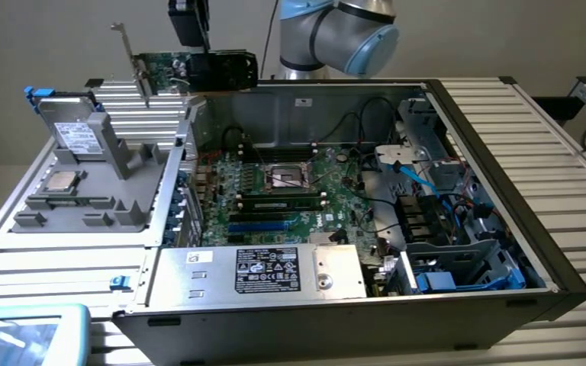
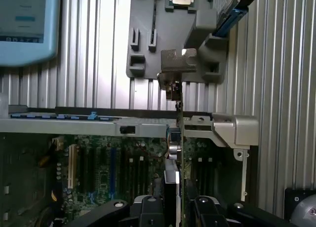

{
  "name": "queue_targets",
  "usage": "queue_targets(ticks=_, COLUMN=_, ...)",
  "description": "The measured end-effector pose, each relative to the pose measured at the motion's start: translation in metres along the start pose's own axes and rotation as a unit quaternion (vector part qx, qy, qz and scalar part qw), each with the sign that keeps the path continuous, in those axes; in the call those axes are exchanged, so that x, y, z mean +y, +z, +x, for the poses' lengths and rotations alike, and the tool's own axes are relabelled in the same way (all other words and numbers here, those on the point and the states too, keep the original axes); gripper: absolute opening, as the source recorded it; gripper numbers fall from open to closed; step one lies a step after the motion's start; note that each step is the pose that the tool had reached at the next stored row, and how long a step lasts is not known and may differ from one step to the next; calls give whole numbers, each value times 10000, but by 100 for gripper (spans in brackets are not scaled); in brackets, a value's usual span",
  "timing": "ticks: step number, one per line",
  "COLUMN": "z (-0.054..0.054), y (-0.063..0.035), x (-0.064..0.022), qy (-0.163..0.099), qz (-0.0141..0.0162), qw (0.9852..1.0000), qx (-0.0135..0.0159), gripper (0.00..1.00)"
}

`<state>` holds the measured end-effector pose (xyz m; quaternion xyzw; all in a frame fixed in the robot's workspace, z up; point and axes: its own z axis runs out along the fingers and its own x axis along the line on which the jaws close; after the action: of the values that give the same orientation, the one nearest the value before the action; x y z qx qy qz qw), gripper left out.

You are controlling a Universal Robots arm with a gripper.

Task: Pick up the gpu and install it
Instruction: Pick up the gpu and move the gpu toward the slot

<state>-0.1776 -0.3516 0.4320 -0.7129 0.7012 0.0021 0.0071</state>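
Up above the open computer case point(image 1: 375, 309), the gripper point(image 2: 177, 206) is clamped on the gpu point(image 1: 186, 70).

Held on edge, the card hangs over the case's far corner on the exterior view's left, clear of the motherboard point(image 2: 98, 180) and its slots. In the wrist view it appears edge-on, a thin line between the two fingers point(image 2: 148, 209), so its faces cannot be made out; only its silver bracket point(image 2: 177, 61) reads plainly. The gripper body is cut off by the exterior view's upper edge, and the arm's lower part is hidden behind the case. A ribbed aluminium table point(image 1: 537, 130) carries the case and a grey fixture point(image 1: 100, 206) with a small silver chip point(image 1: 63, 181). A pale wall stands behind.
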Motion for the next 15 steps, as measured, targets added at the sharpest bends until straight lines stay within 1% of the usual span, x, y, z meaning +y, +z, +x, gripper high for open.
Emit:
queue_targets(ticks=6, z=4, y=2, x=-220, qy=0, qz=0, qw=10000, qx=-2, gripper=27)
queue_targets(ticks=7, z=6, y=3, x=-361, qy=0, qz=1, qw=10000, qx=-3, gripper=27)
queue_targets(ticks=8, z=6, y=3, x=-375, qy=0, qz=1, qw=10000, qx=-3, gripper=27)
queue_targets(ticks=9, z=7, y=3, x=-420, qy=1, qz=0, qw=10000, qx=-2, gripper=27)
queue_targets(ticks=10, z=7, y=3, x=-440, qy=2, qz=0, qw=10000, qx=-2, gripper=27)
queue_targets(ticks=15, z=8, y=4, x=-514, qy=19, qz=1, qw=10000, qx=-2, gripper=27)
